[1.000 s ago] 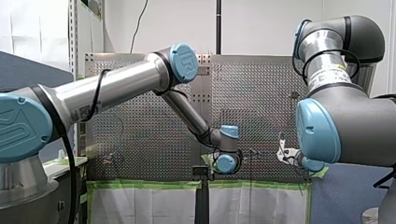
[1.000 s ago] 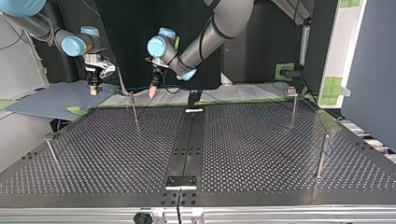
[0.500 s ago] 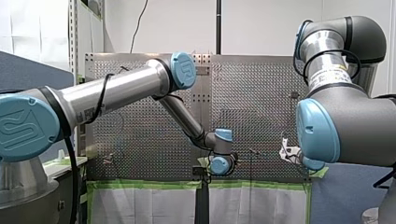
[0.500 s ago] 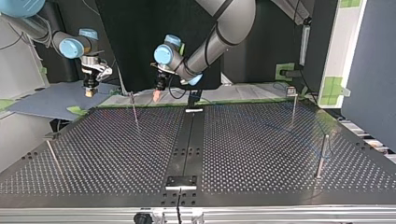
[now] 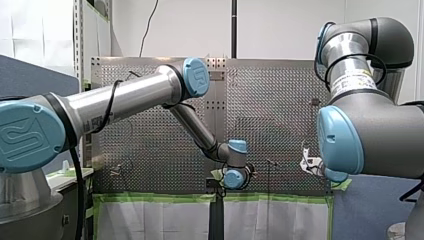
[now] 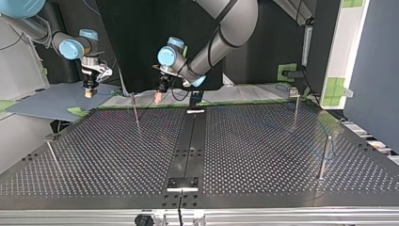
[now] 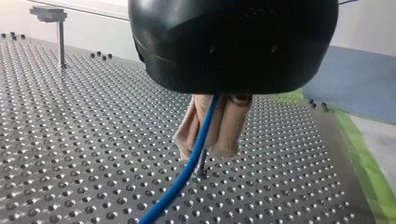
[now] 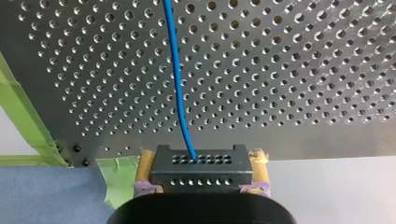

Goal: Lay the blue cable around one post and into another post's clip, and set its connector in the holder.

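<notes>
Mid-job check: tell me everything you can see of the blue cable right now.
The cable is thin, round and blue, with a smooth jacket. In the left wrist view it passes between my left gripper's closed beige pads and slopes down over the perforated table. In the right wrist view one end enters a black connector pinched between my right gripper's pads, and from there the cable runs nearly straight ahead, with no kinks. I cannot tell whether it touches any post.
</notes>
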`<action>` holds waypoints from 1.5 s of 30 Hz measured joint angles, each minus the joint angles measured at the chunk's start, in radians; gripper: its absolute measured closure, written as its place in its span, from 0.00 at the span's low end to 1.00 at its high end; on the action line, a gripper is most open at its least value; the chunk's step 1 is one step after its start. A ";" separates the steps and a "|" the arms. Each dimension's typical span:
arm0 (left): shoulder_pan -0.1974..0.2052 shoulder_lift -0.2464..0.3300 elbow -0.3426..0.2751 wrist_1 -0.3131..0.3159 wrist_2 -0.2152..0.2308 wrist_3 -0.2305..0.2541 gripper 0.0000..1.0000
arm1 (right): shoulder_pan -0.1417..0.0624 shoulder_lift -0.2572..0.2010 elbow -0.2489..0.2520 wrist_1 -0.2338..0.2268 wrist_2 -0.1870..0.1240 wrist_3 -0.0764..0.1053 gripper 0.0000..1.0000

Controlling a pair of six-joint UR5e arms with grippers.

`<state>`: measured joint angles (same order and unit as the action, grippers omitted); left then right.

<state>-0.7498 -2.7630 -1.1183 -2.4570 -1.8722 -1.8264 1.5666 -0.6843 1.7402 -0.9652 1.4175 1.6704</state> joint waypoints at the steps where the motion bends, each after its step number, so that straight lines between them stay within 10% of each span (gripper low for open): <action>1: 0.002 0.000 0.001 0.002 0.001 -0.001 1.00 | 0.000 0.000 0.000 -0.001 0.000 0.000 1.00; 18: 0.032 0.000 0.052 -0.023 0.009 -0.004 1.00 | -0.004 0.057 -0.059 0.053 -0.007 -0.018 1.00; 45: 0.065 0.000 0.080 -0.062 0.033 0.034 1.00 | -0.005 0.060 -0.184 0.083 -0.016 0.019 1.00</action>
<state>-0.6848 -2.7633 -1.0386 -2.5191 -1.8389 -1.7923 1.5615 -0.6240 1.5565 -0.8822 1.4013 1.6892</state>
